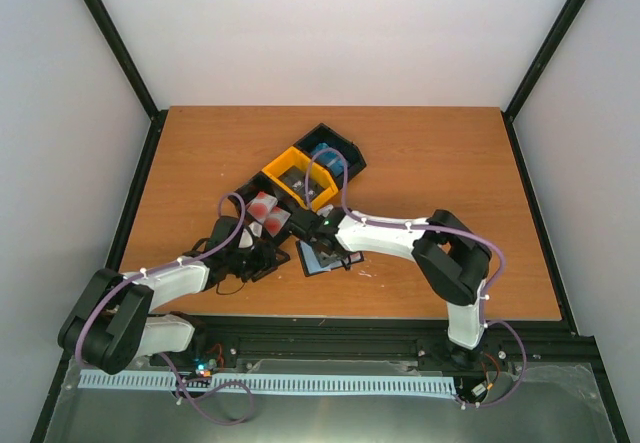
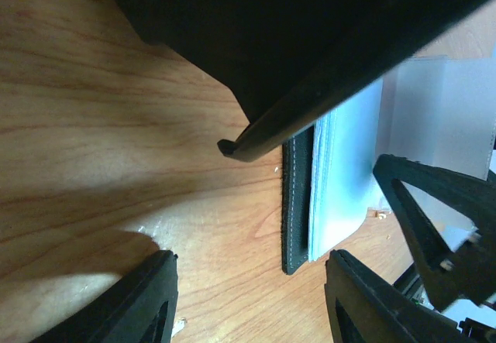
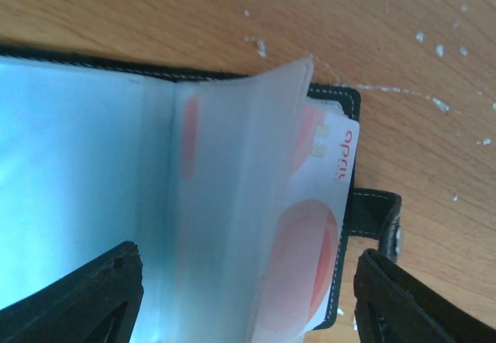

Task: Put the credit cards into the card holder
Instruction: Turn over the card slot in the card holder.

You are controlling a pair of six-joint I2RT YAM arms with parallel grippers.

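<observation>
One red-and-white credit card [image 3: 318, 227] sits in a clear sleeve of the open card holder [image 3: 70, 165] — right gripper [image 3: 249, 254] over it, left gripper [image 2: 249, 264] beside it, both spread empty — while more cards [image 1: 265, 208] wait in the tray [image 1: 283, 166].

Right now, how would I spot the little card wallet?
Start at the wooden table, then find the yellow-and-black tray in the middle. On its near side lies the card holder: flat, black outside, pale blue inside, opened like a book.
</observation>
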